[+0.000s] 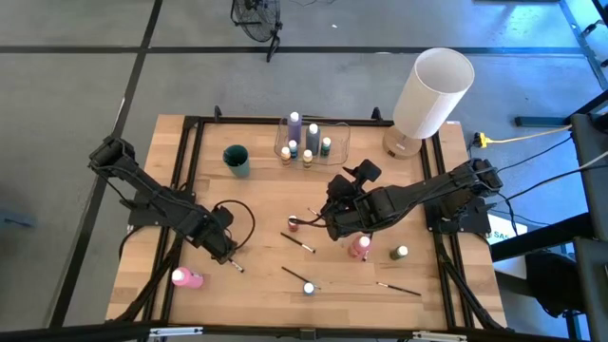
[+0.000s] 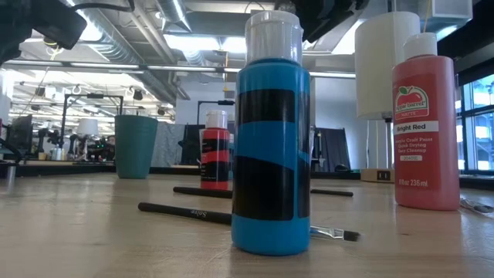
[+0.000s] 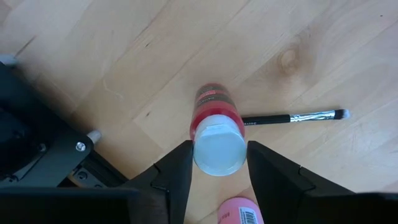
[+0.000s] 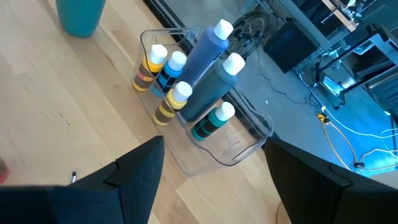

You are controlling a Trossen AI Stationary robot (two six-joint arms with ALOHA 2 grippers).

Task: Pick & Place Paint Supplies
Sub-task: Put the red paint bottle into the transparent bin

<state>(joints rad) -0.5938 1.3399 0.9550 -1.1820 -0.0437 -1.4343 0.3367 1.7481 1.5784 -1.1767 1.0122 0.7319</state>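
Paint bottles and brushes are lying loose toward the desk's near edge, with a pink bottle by the near-left corner. The left gripper is part open, lined up with a red bottle's cap there. The right gripper is hanging wide and empty over the middle. Six bottles are standing in the clear container at the far edge, so I'd say most of the job is left.

One camera hangs overhead, staring straight down at the whole bench. Another sits at benchtop level, close behind a blue bottle. Both wrist cameras look down at the bench.
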